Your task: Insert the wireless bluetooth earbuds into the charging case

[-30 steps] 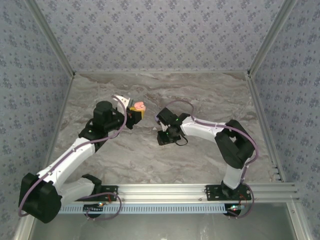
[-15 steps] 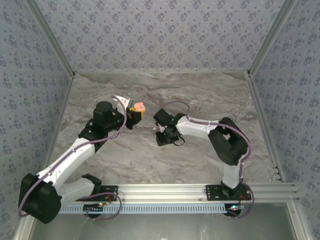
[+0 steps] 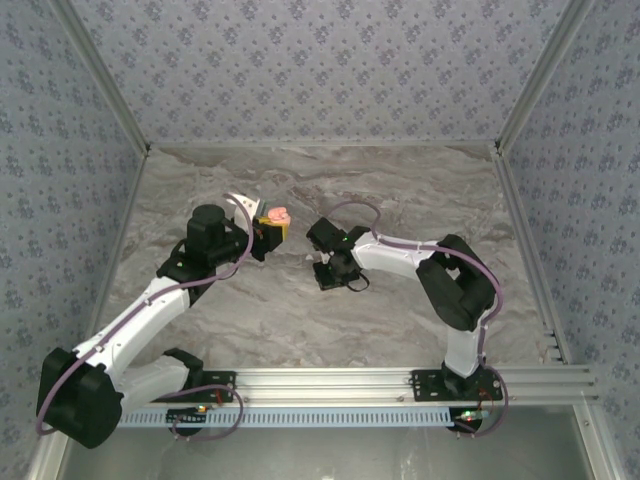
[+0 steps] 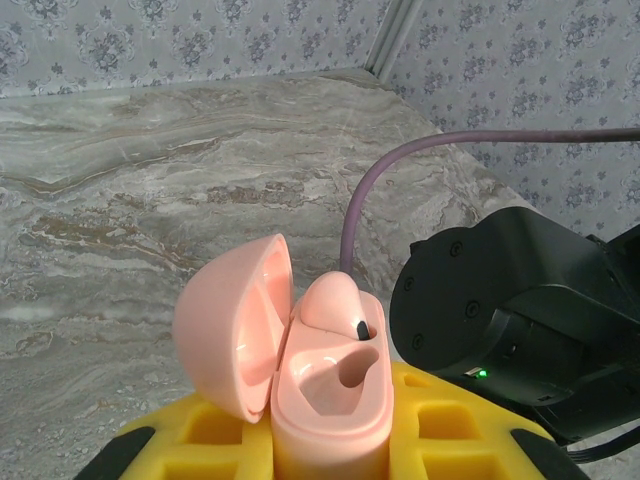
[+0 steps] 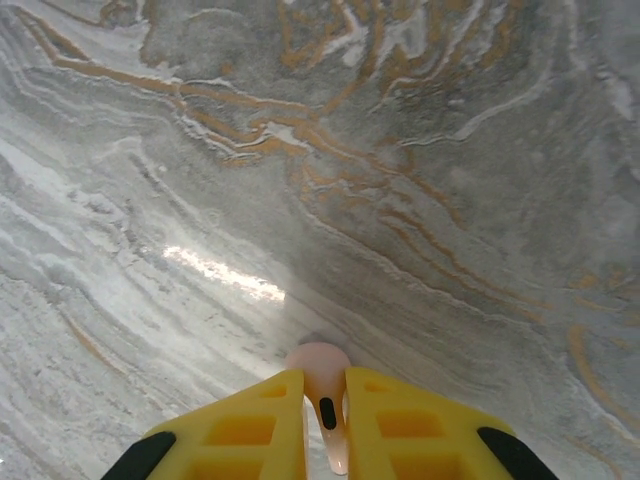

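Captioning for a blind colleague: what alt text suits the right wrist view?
The right arm's two yellow fingers pinch a small pale pink earbud over a grey marble table veined with orange.

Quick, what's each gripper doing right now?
Left gripper: shut on the charging case, lid open.
Right gripper: shut on a pink earbud.

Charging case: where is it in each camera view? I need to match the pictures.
Top external: the charging case is pink, left of centre, held in the left gripper.
Left wrist: the charging case is at bottom centre, with its lid open to the left.
Right wrist: this camera faces the table, where the right gripper is shut on an earbud.
Shared landmark: the veined marble table.
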